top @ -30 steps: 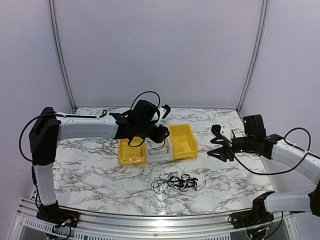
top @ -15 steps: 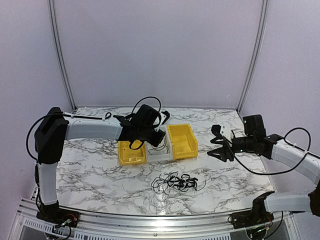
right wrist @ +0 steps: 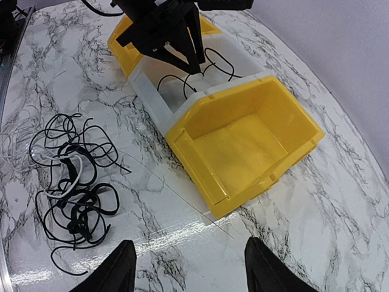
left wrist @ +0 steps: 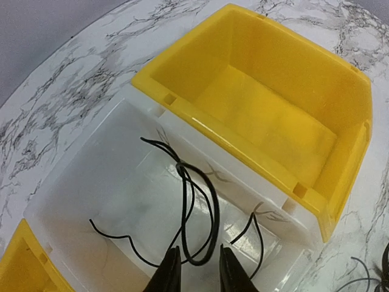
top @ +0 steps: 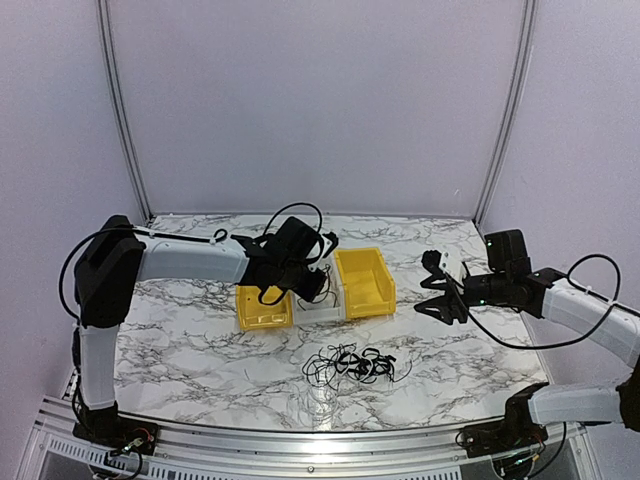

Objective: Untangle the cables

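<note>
Spreading between pale lilac walls [top: 320, 100], the marble-patterned surface [top: 180, 340] carries two robot arms, three bins and the cables. The left arm [top: 190, 258] reaches toward the far middle, its end effector [left wrist: 197, 272] poised over the clear bin [left wrist: 79, 176], fingers narrowly parted and clamping nothing. The right arm [top: 580, 305] extends in from the right. Its end effector [right wrist: 189, 267] hangs wide open and empty above bare surface, to the right of the bins. The clear bin sits between the left yellow bin [top: 262, 312] and the right yellow bin [right wrist: 200, 161], all three side by side. Most of the cables lie in a loose tangle [right wrist: 73, 182] at the near middle, well apart from the bins: black cords with a pale cord [right wrist: 72, 169] threaded through. One black cable [left wrist: 209, 201] lies looped inside the clear bin, just beneath the left fingertips.
</note>
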Controlling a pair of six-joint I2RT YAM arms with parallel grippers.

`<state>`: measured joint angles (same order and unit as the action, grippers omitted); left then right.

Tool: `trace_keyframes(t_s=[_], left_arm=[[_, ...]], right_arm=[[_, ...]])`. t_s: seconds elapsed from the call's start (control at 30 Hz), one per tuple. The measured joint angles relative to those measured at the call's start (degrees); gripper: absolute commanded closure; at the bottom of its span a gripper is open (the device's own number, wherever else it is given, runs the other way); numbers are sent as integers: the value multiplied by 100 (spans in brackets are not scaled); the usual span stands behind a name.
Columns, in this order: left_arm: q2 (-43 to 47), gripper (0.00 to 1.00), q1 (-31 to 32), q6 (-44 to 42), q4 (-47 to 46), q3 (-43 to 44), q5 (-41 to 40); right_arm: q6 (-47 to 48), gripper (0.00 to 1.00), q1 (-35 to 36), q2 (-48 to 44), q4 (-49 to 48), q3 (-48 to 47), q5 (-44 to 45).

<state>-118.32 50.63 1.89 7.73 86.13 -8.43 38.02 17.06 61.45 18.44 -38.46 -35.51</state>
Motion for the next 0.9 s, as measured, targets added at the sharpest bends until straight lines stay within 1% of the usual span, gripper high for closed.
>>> trace_keyframes(t_s=[0.07, 0.17, 0.33, 0.47, 0.53, 0.67, 0.73, 0.9], left_arm=[[96, 55, 20, -26, 24, -79, -111], [483, 50, 98, 7, 131, -343, -380], [1679, 50, 413, 140, 221, -1104, -719], [2503, 52, 822, 446, 245, -1864, -728], [2811, 53, 1038, 737, 280, -2367, -566], [3117, 50, 1447, 1427, 293, -3311, 96], [3171, 50, 1628, 1722, 269, -3644, 326], [3182, 54, 1993, 2284, 83, -4118, 717]], right_arm=[[0, 39, 0, 11, 4, 0, 0], [2, 39, 0, 26, 7, 0, 0], [4, 39, 0, 59, 7, 0, 2], [17, 39, 0, 81, 7, 0, 4], [17, 39, 0, 116, 9, 0, 9], [17, 39, 0, 136, 15, 0, 9], [17, 39, 2, 170, 15, 0, 13], [20, 39, 2, 452, 31, -2, 42]])
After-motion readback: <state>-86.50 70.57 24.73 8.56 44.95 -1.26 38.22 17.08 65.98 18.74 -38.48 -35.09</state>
